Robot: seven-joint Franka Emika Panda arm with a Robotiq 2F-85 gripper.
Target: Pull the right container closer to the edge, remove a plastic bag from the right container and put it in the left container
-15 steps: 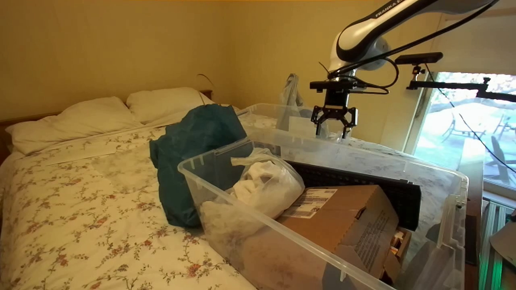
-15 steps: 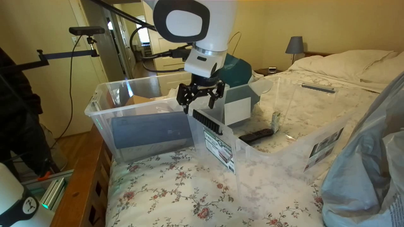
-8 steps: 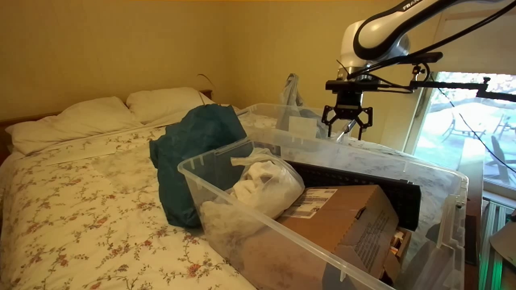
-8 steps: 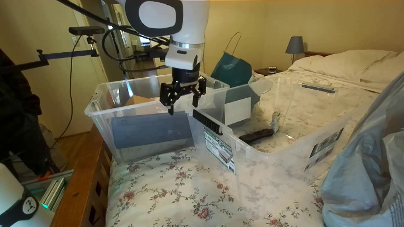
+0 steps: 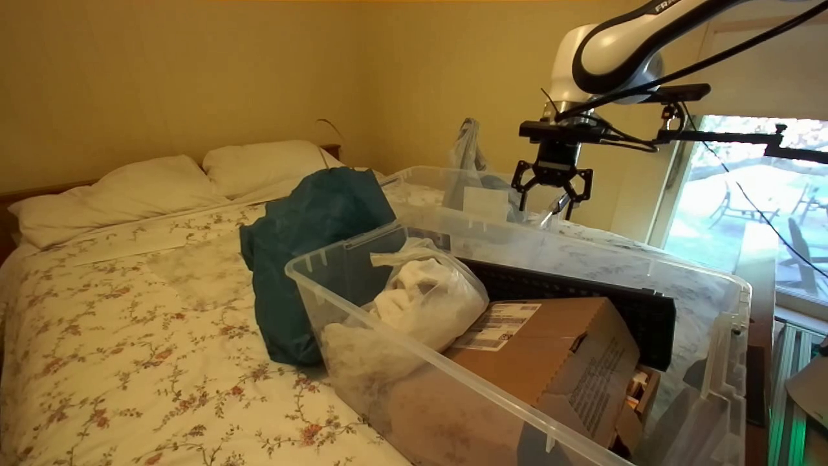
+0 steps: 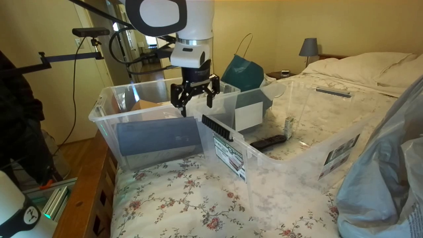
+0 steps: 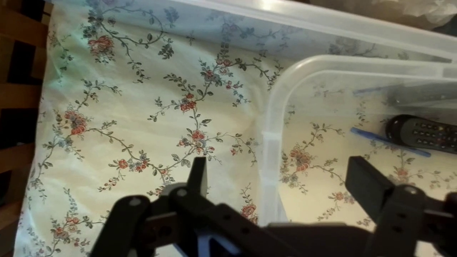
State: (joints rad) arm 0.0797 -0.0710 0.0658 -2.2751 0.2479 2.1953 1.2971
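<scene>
Empty claw [image 6: 196, 111] spread wide, rim of black-trimmed clear tub [image 7: 271, 153] showing between its fingers [image 7: 367, 187] in the wrist view

The floral bedspread [image 6: 165, 188] is matt, softly wrinkled cloth, and along its foot edge the footboard [image 6: 81, 188] is smooth wood with a slight sheen. Inward of that edge, the box-laden storage tub [image 5: 728, 362] and the black-handled storage tub [image 6: 284, 185] are smooth see-through plastic with glossy rims. The shipping box [image 5: 537, 362] is matt cardboard bearing a paper label [image 5: 495, 327]; the white bag [image 5: 440, 298] is thin, crinkled plastic film; the remote control [image 7: 425, 132] is smooth plastic; the gripper [image 7: 278, 174] has a matt finish
</scene>
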